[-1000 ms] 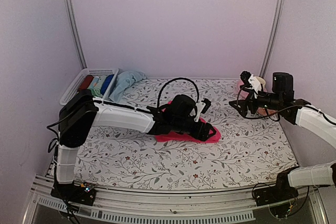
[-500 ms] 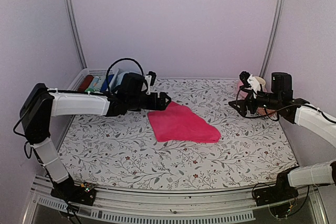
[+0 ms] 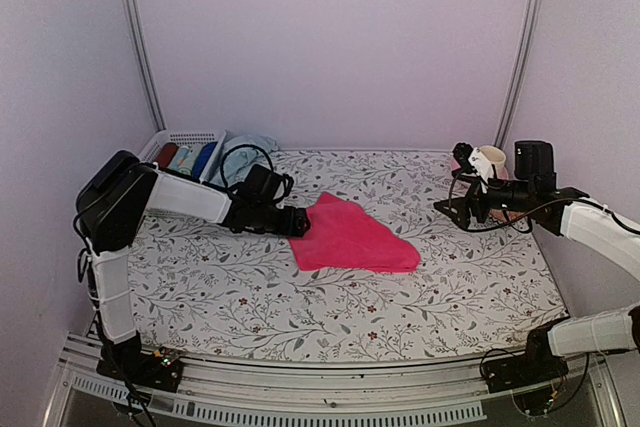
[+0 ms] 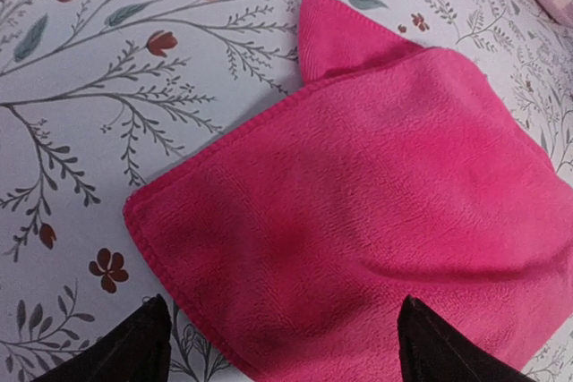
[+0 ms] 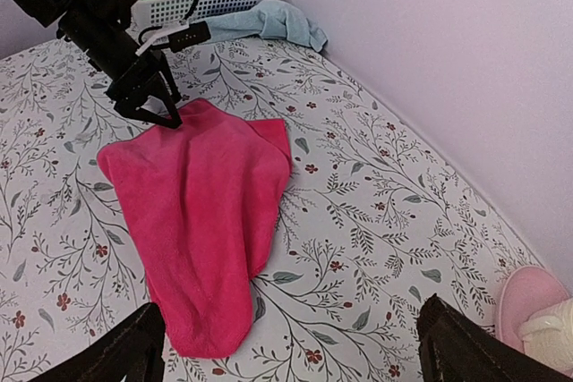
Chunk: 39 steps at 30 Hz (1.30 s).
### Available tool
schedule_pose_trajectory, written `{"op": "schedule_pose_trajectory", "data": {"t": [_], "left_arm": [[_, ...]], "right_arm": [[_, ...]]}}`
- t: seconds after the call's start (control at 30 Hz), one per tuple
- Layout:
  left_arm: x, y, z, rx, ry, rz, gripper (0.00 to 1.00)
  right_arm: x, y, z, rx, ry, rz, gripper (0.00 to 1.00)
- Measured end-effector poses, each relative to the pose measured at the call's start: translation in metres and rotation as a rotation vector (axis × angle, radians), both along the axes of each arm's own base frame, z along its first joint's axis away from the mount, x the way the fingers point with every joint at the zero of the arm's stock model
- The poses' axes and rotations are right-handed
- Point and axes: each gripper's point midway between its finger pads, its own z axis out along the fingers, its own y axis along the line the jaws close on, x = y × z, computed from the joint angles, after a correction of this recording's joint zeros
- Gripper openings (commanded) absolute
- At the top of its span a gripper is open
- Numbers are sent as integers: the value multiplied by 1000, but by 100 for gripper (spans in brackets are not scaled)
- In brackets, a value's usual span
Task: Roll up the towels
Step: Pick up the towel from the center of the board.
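Observation:
The bright pink towel [image 3: 355,237] lies unrolled and rumpled in the middle of the table, with one corner folded up at its far side [image 4: 327,29]. My left gripper [image 3: 297,222] is low at the towel's left corner, open, one finger [image 4: 148,346] off the cloth and the other [image 4: 430,346] over it, gripping nothing [image 4: 283,303]. The pale blue towel [image 3: 252,143] lies crumpled at the back left beside the basket, also in the right wrist view [image 5: 269,20]. My right gripper [image 3: 458,182] hangs open above the table's right side, clear of the pink towel [image 5: 197,221].
A white basket [image 3: 180,136] at the back left holds several coloured rolls. A pink dish [image 5: 528,301] with a white thing in it sits at the back right near the wall. Walls close in the left, back and right sides.
My left gripper let go of the pink towel, swung left toward the basket, then came back down to the towel's left corner. The towel now lies spread out. The right arm barely moved.

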Motion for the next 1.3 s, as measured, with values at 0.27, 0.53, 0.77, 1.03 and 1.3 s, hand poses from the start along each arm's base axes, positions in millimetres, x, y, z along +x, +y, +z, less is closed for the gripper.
{"op": "schedule_pose_trajectory", "data": {"t": [0.27,0.53,0.77,1.03,1.3], "left_arm": [[6,-5,-15,5,26,0,70],[5,-8,-20,-3,39,7,11],[0,-13,-10,-25,43,14,0],[-4,-32,124,-200,-182,-1,0],[-40,-63,200,-284,-344,-140,0]], "right_arm": [[-5,5,-1,-3,1,37,99],[-11,11,-2,-2,0,78,98],[-40,44,-10,-26,-28,245,90],[-69,109,-44,-139,-57,412,86],[-68,150,-68,-287,-82,410,98]]}}
